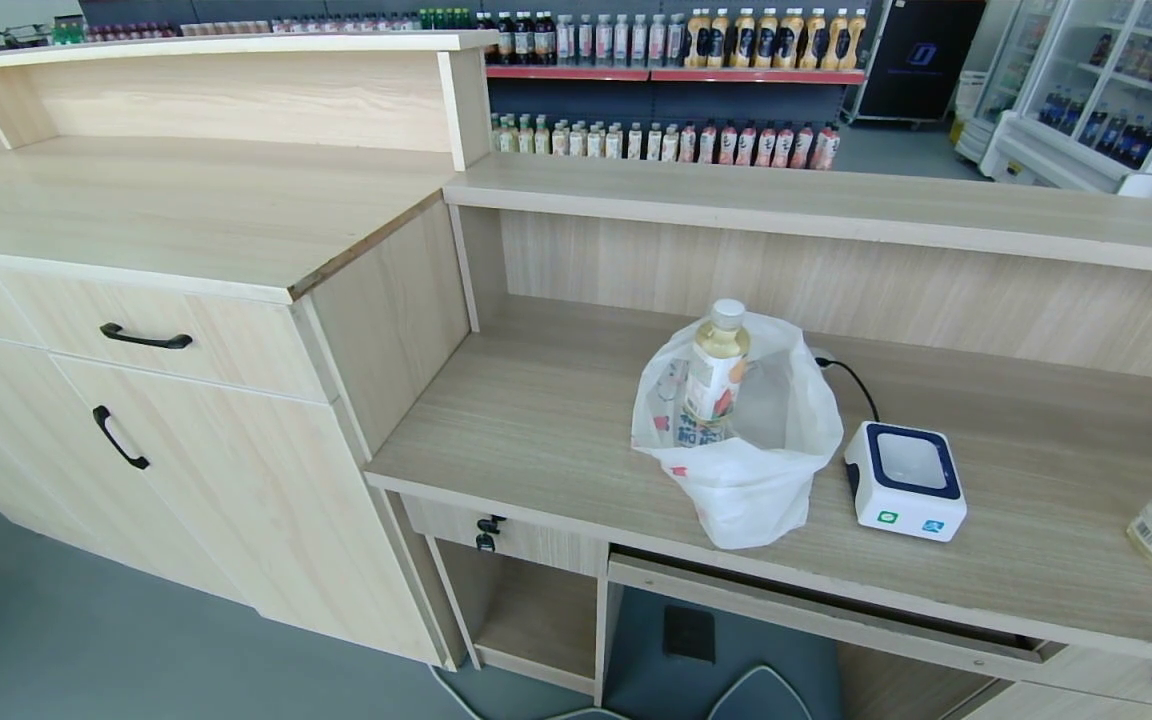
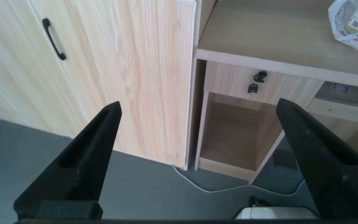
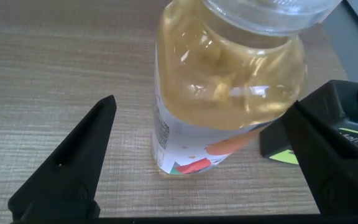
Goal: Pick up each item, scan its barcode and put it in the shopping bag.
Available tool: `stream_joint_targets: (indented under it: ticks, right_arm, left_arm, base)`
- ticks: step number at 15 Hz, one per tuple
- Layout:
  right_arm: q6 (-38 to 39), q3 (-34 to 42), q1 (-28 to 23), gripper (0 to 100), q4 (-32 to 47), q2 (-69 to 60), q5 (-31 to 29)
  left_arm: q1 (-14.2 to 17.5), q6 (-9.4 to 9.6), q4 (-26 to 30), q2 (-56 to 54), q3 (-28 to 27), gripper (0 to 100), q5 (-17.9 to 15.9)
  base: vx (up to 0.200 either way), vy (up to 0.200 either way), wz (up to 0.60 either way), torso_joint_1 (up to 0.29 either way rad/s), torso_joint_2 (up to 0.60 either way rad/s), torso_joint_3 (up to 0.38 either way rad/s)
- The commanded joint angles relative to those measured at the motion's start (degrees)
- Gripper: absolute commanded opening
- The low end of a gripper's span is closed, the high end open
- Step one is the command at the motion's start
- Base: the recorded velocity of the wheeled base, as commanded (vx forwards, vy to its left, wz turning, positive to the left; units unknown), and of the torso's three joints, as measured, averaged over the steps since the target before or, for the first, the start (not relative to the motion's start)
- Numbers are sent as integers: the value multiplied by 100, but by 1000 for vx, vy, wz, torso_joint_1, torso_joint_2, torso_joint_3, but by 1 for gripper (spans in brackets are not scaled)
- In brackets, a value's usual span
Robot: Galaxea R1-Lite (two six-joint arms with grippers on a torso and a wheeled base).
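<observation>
Amber bottle (image 3: pixel 229 93) between spread right gripper (image 3: pixel 202 102); head view adds bagged bottle (image 1: pixel 718 370).

Print on bottle label (image 3: pixel 180 144) seemingly illegible.

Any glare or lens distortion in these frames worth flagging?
Head view: wide-angle bowing, the counter edges curve and slant; the scanner window carries a pale reflection. Right wrist view: bright highlights on the bottle at its clear shoulder, label below glare-free. Left wrist view: even light, no glare.
</observation>
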Motion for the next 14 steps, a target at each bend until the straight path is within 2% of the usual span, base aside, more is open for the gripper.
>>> stream_joint_targets:
  ticks: [1,6,14]
  right_arm:
    - [1,-61,44,100,14,79,0]
    - [28,-166,255,100,-4,193,0]
    - [-16,-606,255,100,40,518,-17]
  left_arm:
    - [0,-2,-1,0,0,100,0]
    - [0,-2,-1,0,0,100,0]
    - [0,-2,-1,0,0,100,0]
  base:
    - [0,0,0,0,0,0]
    - [0,0,0,0,0,0]
    - [0,0,0,0,0,0]
